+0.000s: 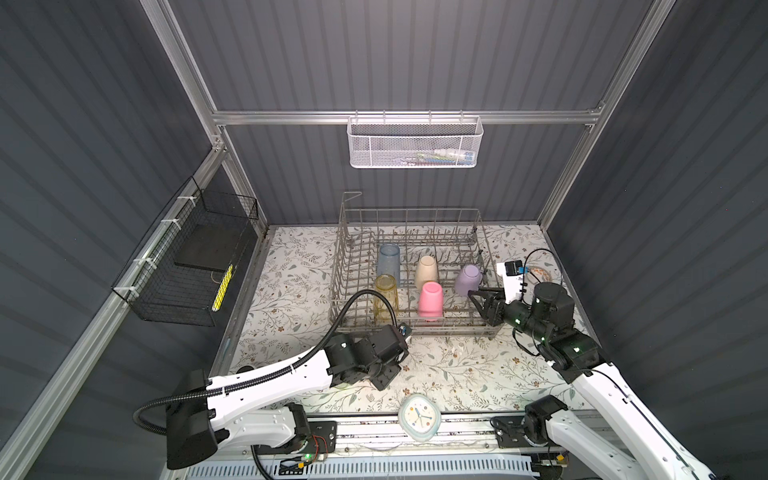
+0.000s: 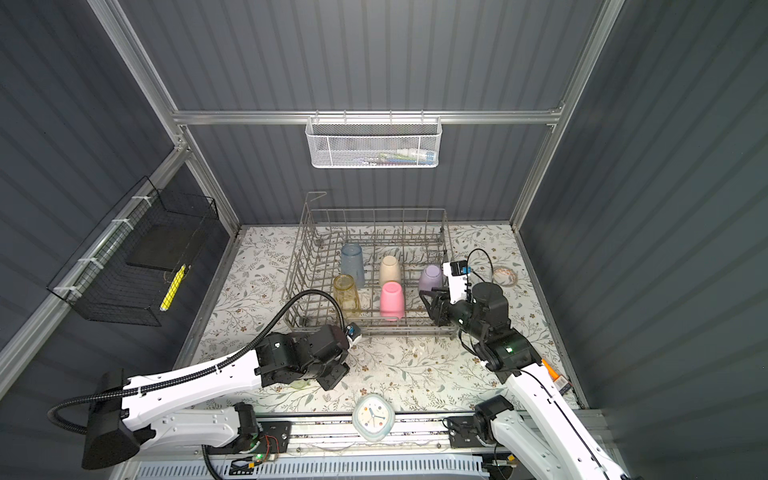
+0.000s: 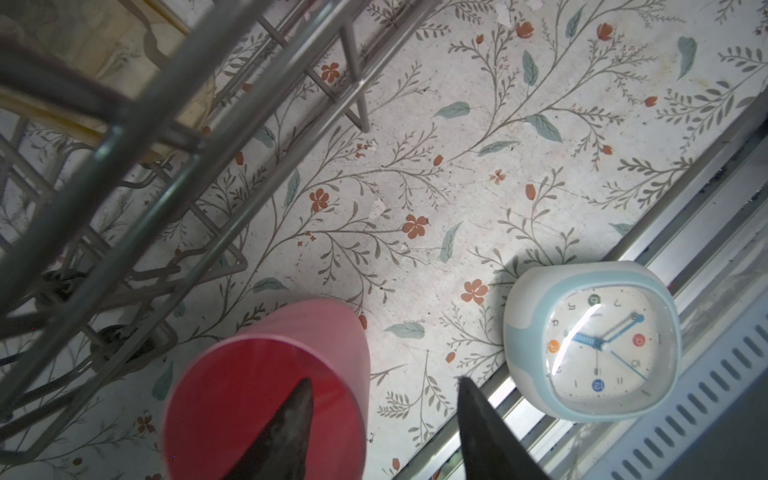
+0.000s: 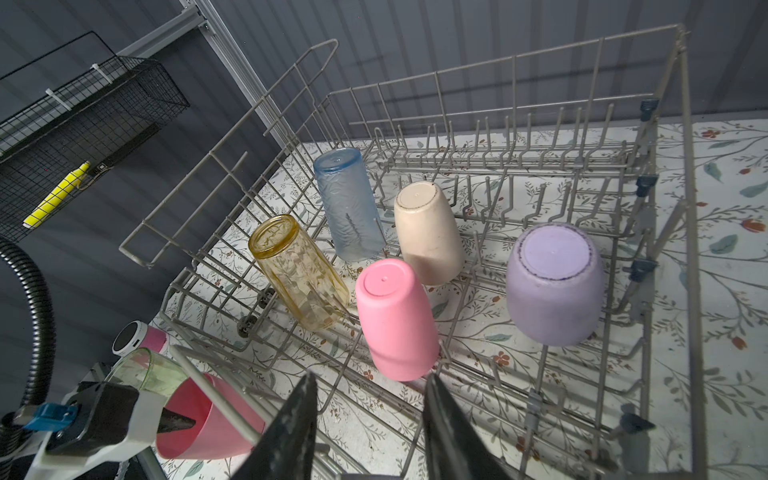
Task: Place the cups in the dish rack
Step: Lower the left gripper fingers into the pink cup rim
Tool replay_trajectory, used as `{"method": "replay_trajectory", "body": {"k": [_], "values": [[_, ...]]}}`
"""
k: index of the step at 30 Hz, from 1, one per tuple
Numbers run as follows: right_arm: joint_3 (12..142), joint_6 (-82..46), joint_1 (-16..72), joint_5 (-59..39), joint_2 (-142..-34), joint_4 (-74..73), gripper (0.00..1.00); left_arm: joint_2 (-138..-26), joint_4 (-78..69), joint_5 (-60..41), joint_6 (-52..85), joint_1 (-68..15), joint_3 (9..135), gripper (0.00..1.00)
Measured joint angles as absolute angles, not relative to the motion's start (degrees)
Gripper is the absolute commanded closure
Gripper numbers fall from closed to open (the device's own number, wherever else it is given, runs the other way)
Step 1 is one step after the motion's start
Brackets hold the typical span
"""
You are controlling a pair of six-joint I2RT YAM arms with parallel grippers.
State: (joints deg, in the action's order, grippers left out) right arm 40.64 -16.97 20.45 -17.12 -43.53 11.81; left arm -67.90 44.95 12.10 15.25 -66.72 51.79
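Five cups stand mouth-down among the tines of the grey wire dish rack (image 1: 409, 212): blue (image 1: 389, 259), yellow (image 1: 385, 297), beige (image 1: 427, 270), pink (image 1: 429, 299) and lavender (image 1: 468, 279). A second pink cup (image 3: 266, 395) lies tilted just outside the rack's front wall. My left gripper (image 3: 385, 379) is open, one finger inside this cup and the other outside, clear of its wall. A translucent green cup (image 4: 145, 370) stands behind it. My right gripper (image 4: 371, 378) hangs open and empty over the rack's front right corner, facing the racked pink cup (image 4: 395, 316).
A pale blue clock (image 1: 417, 415) lies at the table's front edge. A short pink cylinder with a black top (image 4: 133, 338) stands by the green cup. A tape roll (image 1: 540, 274) lies right of the rack. A white mesh basket (image 1: 415, 143) and a black wire basket (image 1: 187, 262) hang on the walls.
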Motion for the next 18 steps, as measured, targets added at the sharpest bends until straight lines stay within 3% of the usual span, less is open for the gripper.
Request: {"method": "replay_trajectory", "body": {"k": [18], "values": [[40.07,-16.97,20.45,-17.06,-42.48,11.79,0.56,-70.24,43.92,13.39,19.64,-66.72,50.92,0.53]]}}
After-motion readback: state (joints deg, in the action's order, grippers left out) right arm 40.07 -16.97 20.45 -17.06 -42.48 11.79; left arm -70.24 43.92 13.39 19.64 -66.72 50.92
